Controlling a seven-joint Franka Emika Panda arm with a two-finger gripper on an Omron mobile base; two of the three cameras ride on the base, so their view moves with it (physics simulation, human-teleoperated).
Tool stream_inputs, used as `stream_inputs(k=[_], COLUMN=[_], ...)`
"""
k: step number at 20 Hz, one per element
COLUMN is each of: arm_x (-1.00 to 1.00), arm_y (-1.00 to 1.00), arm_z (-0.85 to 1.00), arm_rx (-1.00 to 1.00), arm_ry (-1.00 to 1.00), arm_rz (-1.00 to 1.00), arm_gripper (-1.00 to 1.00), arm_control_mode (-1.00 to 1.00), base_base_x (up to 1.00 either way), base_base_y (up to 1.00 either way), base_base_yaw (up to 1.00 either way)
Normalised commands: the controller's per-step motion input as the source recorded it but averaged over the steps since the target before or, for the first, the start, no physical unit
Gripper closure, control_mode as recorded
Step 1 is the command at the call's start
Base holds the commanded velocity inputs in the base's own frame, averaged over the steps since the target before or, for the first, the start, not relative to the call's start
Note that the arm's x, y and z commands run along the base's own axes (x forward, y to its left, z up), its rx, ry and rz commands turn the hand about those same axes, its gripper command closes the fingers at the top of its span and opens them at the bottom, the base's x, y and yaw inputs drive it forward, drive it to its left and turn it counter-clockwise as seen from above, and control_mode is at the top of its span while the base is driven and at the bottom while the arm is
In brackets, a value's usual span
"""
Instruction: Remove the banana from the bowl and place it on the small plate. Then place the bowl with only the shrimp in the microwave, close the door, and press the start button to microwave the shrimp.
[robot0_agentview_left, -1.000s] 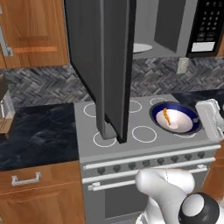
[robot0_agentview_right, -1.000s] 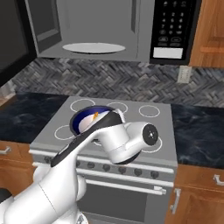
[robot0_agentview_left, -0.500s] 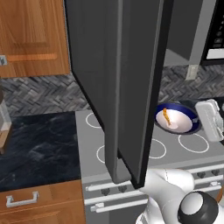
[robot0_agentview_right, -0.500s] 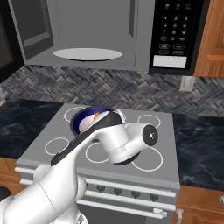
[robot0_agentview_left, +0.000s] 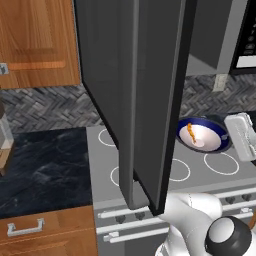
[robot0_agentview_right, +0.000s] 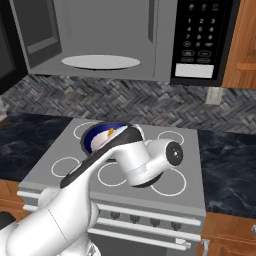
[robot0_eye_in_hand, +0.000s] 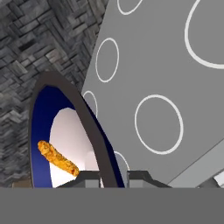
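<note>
My gripper (robot0_eye_in_hand: 109, 177) is shut on the rim of the bowl (robot0_eye_in_hand: 43, 127), dark blue with a white inside. The bowl (robot0_agentview_left: 202, 135) hangs over the back of the stove, with the white hand at its right edge. The orange shrimp (robot0_eye_in_hand: 57, 158) lies alone in the bowl (robot0_agentview_right: 95, 131); it shows too as the shrimp (robot0_agentview_left: 191, 132). Above, the microwave (robot0_agentview_right: 165, 45) stands open with its pale turntable (robot0_agentview_right: 100, 62) bare. Its door (robot0_agentview_left: 140, 100) juts out toward me. The banana and the small plate are out of view.
The grey stove (robot0_agentview_right: 180, 165) with white burner rings lies below the arm. Dark stone counters (robot0_agentview_left: 45, 165) flank it. The black keypad (robot0_agentview_right: 200, 35) sits right of the cavity. Wooden cabinets (robot0_agentview_left: 35, 45) hang at the left. A wall socket (robot0_agentview_right: 214, 95) is on the backsplash.
Both base views have closed in on the stove and microwave, so the camera has moved forward. The bowl has stayed in the shut gripper.
</note>
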Motion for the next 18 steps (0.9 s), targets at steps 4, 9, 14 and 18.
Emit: stream_inputs(k=[4,9,14,18], arm_x=[0.1,-0.01,-0.16,-0.06], arm_y=[0.01,0.0,0.14,0.19], arm_z=[0.0,0.26,0.93,0.92], arm_rx=[0.0,0.0,0.0,0.03], arm_ry=[-0.02,-0.08,-0.16,-0.14], arm_rz=[0.0,-0.19,-0.19,-0.13], arm_gripper=[1.0,1.0,1.0,1.0], arm_control_mode=[-1.0,-1.0,-1.0,-1.0], base_base_x=[0.03,0.0,0.0,0.0], base_base_y=[0.0,0.0,0.0,0.0], base_base_yaw=[0.0,0.0,0.0,0.0])
